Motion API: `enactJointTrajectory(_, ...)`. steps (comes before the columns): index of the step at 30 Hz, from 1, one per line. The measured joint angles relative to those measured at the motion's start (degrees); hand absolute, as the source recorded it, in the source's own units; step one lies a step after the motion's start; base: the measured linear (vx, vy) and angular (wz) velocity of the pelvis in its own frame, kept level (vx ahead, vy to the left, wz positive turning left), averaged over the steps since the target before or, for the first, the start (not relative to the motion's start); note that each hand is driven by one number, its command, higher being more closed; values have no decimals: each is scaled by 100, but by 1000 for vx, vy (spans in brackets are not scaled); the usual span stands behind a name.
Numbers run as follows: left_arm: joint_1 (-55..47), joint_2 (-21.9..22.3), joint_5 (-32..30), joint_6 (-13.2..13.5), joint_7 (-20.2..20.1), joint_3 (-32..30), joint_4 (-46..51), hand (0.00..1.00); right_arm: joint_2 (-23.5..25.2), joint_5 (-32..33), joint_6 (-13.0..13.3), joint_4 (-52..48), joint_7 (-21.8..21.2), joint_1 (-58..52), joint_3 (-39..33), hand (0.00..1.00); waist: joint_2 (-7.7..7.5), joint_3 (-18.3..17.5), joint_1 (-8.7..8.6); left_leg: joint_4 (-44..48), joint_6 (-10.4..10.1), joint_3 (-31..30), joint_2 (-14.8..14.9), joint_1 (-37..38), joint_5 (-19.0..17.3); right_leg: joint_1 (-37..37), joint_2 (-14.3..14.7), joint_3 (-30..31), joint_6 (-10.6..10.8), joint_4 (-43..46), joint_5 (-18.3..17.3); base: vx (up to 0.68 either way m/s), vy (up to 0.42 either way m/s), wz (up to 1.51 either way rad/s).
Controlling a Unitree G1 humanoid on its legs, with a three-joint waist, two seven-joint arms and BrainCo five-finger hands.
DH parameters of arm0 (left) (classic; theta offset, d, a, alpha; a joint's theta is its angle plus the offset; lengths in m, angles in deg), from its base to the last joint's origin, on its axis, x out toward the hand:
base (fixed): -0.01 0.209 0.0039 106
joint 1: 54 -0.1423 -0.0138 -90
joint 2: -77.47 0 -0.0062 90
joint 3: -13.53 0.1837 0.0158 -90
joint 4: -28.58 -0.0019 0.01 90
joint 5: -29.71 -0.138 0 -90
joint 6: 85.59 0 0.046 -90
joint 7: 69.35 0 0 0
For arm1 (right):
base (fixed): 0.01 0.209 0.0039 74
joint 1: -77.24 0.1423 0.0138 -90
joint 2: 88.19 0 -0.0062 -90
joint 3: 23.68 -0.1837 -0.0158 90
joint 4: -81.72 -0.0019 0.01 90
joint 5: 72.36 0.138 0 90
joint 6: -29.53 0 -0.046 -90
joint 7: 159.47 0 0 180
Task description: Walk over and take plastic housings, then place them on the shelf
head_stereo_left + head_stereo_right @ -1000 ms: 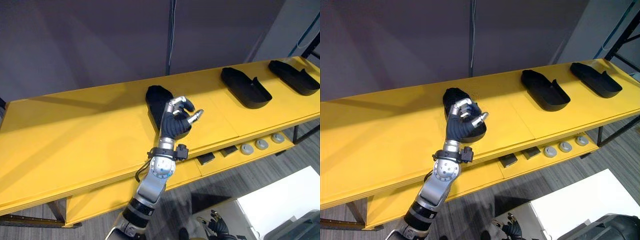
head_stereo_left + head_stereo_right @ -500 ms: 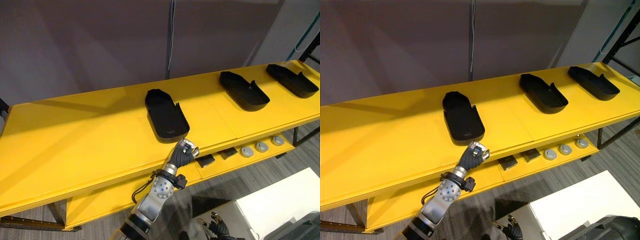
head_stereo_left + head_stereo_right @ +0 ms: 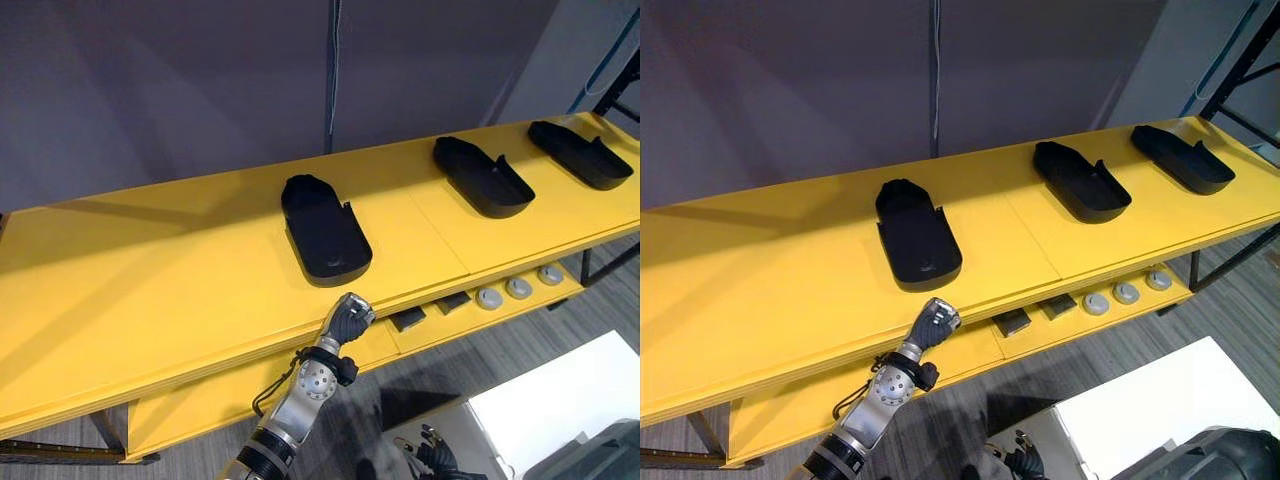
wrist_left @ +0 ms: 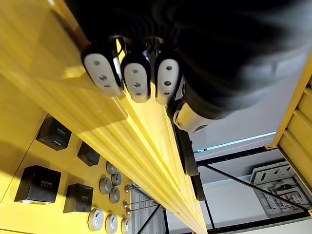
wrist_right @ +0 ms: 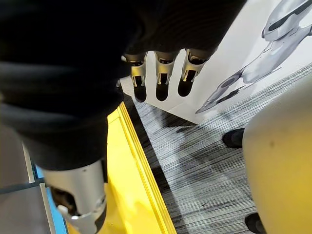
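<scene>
The left hand (image 3: 347, 320) is closed into an empty fist at the front edge of the shelf (image 3: 150, 290). The nearest housing (image 3: 322, 235) is laid flat just beyond the hand. The second housing (image 3: 480, 176) and third housing (image 3: 580, 153) are placed well to its right. The right hand (image 5: 163, 73) is empty, with its fingers relaxed.

Illumination is bright and even across the glossy yellow shelf top (image 3: 150, 290). A soft shadow band follows its rear edge at the frame's left. The plain grey wall (image 3: 200, 90) behind is dim. In the left wrist view, glare marks the shelf's front edge at upper left.
</scene>
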Motion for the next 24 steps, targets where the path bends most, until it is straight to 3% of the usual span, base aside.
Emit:
enactJointTrajectory(7,129,-34,12,-38,281,-512,-91,100,2,0,0,76,17,57,-3,0,-17,-11,-64,-2,5,36,-7,2,11,-16,-2,31,12,-4,35,-20,4,-3)
enactJointTrajectory(24,389,-176,131,-105,536,-841,-270,100,18,-5,1,131,44,100,-8,0,-82,15,-101,-2,5,45,-14,0,10,-22,-1,39,13,-6,36,0,0,0)
